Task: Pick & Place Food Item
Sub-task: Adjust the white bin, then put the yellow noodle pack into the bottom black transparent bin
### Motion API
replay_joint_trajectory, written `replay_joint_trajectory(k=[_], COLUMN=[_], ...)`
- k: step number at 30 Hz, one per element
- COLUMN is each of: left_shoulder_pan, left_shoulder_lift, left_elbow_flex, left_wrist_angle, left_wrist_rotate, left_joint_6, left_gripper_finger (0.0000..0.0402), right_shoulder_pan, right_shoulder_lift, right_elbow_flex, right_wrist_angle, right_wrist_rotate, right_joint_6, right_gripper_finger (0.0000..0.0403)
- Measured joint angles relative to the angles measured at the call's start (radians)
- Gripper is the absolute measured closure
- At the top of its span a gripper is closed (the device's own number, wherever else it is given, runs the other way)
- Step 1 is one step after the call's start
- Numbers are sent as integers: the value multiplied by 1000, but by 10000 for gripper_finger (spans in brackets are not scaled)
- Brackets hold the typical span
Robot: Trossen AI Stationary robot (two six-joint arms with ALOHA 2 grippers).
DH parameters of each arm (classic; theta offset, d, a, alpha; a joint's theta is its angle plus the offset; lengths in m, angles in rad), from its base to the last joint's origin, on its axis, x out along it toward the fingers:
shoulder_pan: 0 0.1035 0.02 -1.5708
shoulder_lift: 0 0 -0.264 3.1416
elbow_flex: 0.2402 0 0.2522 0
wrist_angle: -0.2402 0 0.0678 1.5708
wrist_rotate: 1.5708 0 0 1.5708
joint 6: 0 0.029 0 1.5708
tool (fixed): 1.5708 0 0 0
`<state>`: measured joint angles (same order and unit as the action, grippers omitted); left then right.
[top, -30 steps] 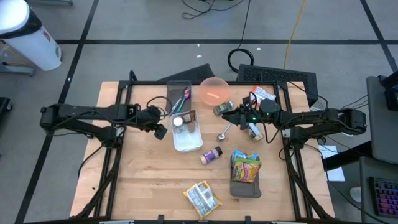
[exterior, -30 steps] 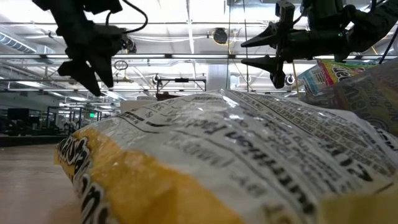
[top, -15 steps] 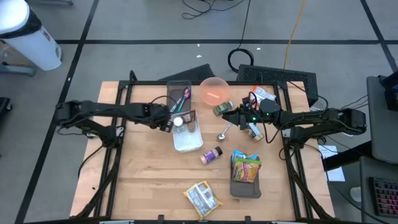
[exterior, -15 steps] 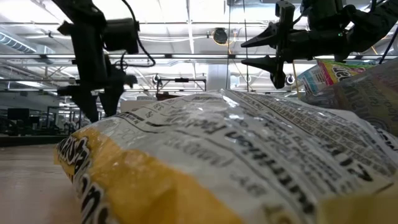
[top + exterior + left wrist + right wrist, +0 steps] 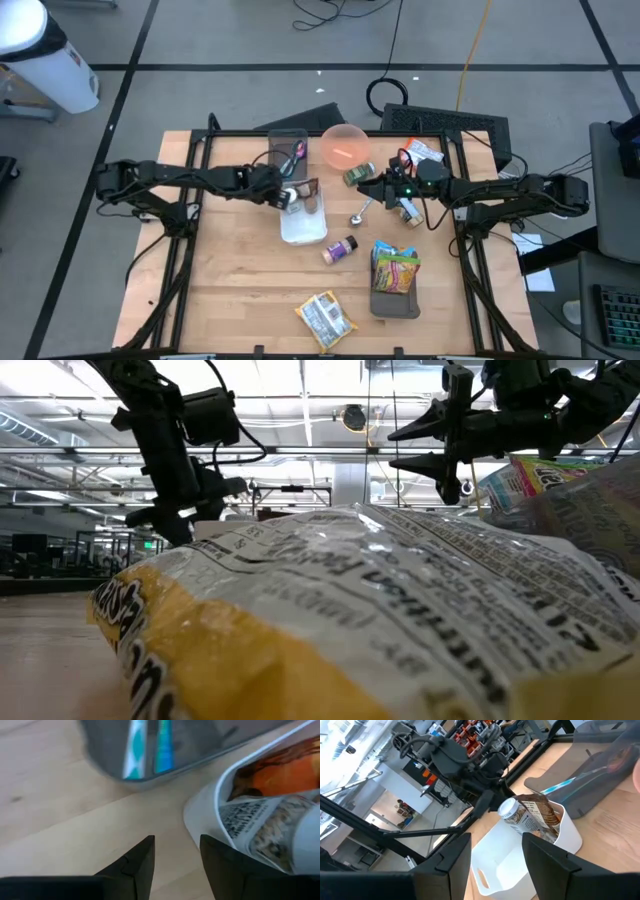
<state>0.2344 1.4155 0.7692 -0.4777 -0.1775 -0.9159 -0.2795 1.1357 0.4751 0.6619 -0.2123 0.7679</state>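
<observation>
Now, left of centre in the overhead frame, the left hand (image 5: 277, 193) hovers at the white bin's (image 5: 303, 228) near rim, fingers narrowly apart, holding nothing. Inside that bin lie a capped bottle (image 5: 288, 196) and a brown food packet (image 5: 308, 199): light, crinkly, likely slippery, best pinched at its top edge. Right of centre, the right hand (image 5: 364, 186) waits half-open above the worktop (image 5: 230, 290). The packet's lower part is hidden.

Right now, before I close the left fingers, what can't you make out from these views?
- Low view: a snack bag fills the foreground, hiding the table.
- Left wrist view: white bin cut off by the picture edge; its contents are blurred.
- High view: left gripper at the bin's rim; contact too small to tell.
</observation>
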Motion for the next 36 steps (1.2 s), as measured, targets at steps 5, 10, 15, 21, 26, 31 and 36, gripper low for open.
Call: replay_joint_trajectory(k=[5,10,15,21,26,31,36], left_shoulder_pan=[0,0,0,2,13,21,20], left_shoulder_lift=[0,0,0,-5,-39,-91,-149], left_elbow_flex=[0,0,1,4,85,233,364], left_wrist_angle=[29,86,142,90,-66,-232,-211], left_wrist_rotate=[33,89,126,147,132,54,39], left_joint_6=[44,102,137,167,244,315,334], left_gripper_finger=[240,241,240,241,241,240,240], right_shoulder_pan=[0,0,0,0,0,0,0], right_shoulder_lift=[0,0,0,0,0,0,0], right_elbow_flex=[0,0,0,0,0,0,0], right_wrist_angle=[-10,-9,-9,-9,-9,-9,-8], right_wrist_rotate=[0,1,2,1,2,2,2], right_joint_6=[-7,-28,-28,-28,-28,-28,-28], right_gripper_finger=[234,234,234,234,234,234,234])
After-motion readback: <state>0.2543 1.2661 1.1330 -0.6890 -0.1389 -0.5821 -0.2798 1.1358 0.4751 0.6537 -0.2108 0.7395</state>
